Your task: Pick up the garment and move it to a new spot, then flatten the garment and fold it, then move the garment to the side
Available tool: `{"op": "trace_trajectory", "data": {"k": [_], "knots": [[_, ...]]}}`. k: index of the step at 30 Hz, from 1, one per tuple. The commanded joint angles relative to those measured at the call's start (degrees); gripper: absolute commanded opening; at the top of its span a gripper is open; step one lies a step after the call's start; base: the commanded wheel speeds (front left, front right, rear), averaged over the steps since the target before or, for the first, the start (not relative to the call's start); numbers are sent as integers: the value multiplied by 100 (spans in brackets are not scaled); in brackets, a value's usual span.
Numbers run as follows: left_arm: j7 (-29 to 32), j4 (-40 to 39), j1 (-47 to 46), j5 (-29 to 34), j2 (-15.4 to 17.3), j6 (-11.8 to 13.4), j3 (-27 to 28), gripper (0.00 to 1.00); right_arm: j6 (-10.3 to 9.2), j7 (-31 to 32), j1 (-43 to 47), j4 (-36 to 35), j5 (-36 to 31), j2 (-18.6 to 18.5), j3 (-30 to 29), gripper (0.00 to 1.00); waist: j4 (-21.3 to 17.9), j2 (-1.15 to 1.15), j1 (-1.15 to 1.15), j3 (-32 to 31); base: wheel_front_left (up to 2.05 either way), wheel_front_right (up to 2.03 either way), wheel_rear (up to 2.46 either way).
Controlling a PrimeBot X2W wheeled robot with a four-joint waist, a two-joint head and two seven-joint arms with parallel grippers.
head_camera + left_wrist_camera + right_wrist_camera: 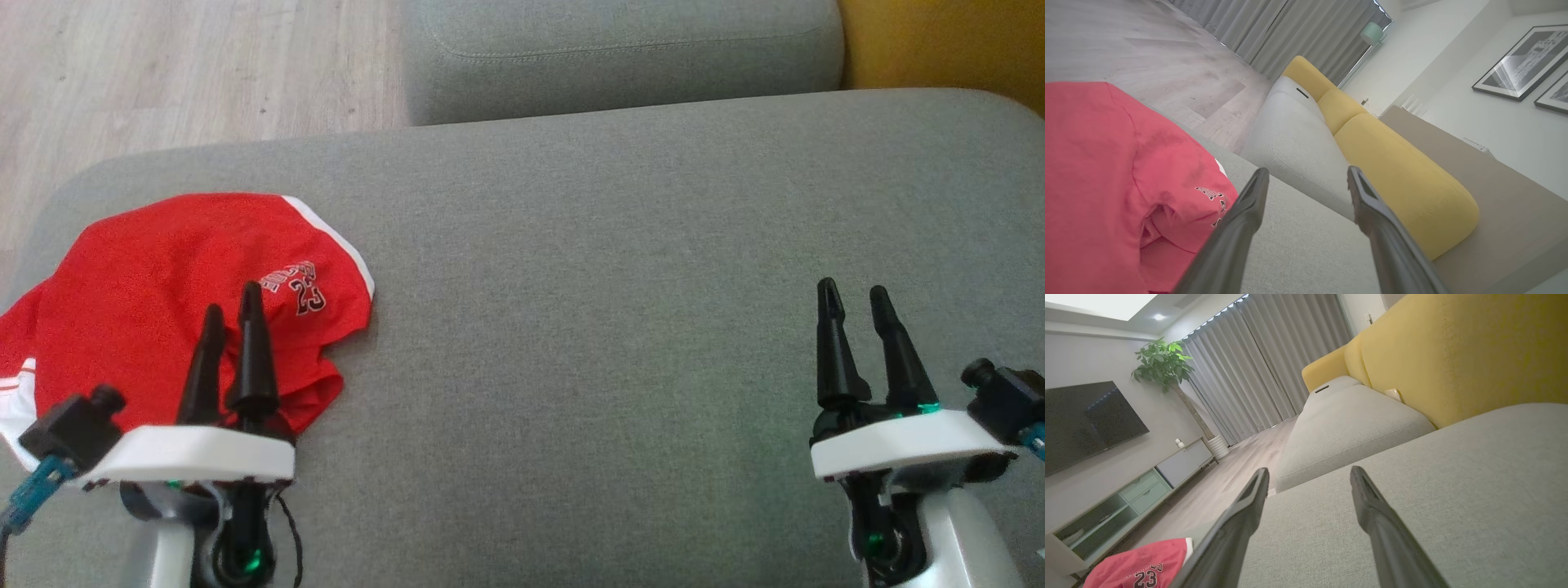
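A red garment (171, 302) with white trim and a dark "23" print lies crumpled at the left end of the grey sofa seat (620, 269). My left gripper (233, 298) hangs open just above its near right part, nothing between the fingers. The left wrist view has the red garment (1106, 183) at the left, beside the left gripper (1306, 175). My right gripper (853, 294) is open over bare cushion far to the right. From the right wrist the garment (1141, 565) shows at the lower left, well away from the right gripper (1308, 475).
A second grey cushion (620, 57) sits beyond the seat, with yellow backrests (947, 41) at the far right. Wooden floor (180, 73) lies off the seat's far left edge. A TV (1086, 420), a low cabinet (1126, 498) and a plant (1163, 361) stand across the room.
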Motion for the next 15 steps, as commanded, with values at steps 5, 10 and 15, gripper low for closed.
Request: {"op": "trace_trajectory", "data": {"k": [5, 10, 15], "knots": [[-109, -307, -144, 462, 78, 116, -20, 100, -3, -137, -362, -337, -542, -36, 22, 100, 12, 0, 0, 2, 0, 0, 0], [-193, -337, -131, 951, 87, 181, -171, 100, -3, -221, -414, -378, -1053, -21, 11, 100, 23, 0, 0, 4, 0, 0, 0], [-276, -349, -118, 1402, 138, 292, -357, 100, -3, -306, -395, -369, -1493, -21, 61, 100, 27, 0, 0, 1, 0, 0, 0]]}}
